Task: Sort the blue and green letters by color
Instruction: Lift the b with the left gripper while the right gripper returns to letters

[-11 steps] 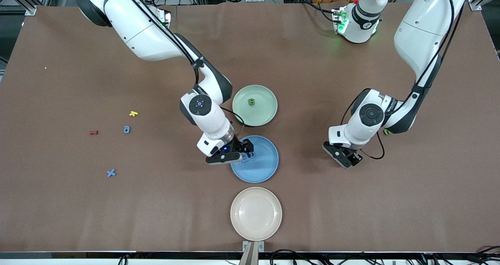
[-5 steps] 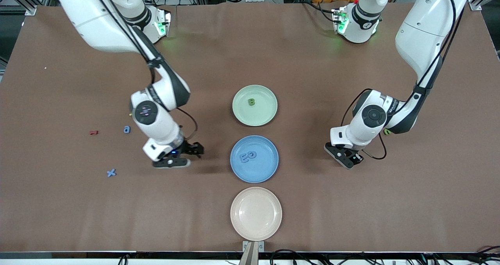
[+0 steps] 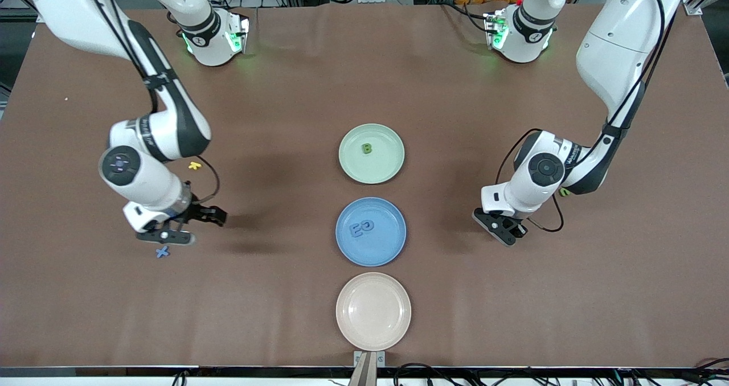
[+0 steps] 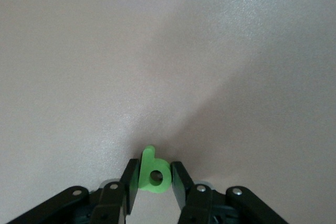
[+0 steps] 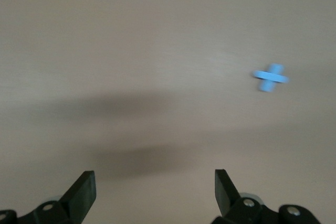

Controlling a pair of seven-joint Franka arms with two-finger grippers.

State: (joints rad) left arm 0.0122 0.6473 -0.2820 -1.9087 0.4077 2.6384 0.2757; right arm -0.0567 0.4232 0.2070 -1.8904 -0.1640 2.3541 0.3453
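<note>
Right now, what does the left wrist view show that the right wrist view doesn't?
Left wrist only: a green letter pinched between the fingers of the left tool, which is shut on it.
Right wrist only: a blue cross-shaped letter lying loose on the table, with the right tool open and holding nothing.
Both: the bare brown table surface and each arm's own dark fingers. No plates appear in either view.

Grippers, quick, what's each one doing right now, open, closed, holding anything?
Left gripper: closed on a green letter at the table surface.
Right gripper: open, holding nothing, over bare table beside the blue cross-shaped letter.
</note>
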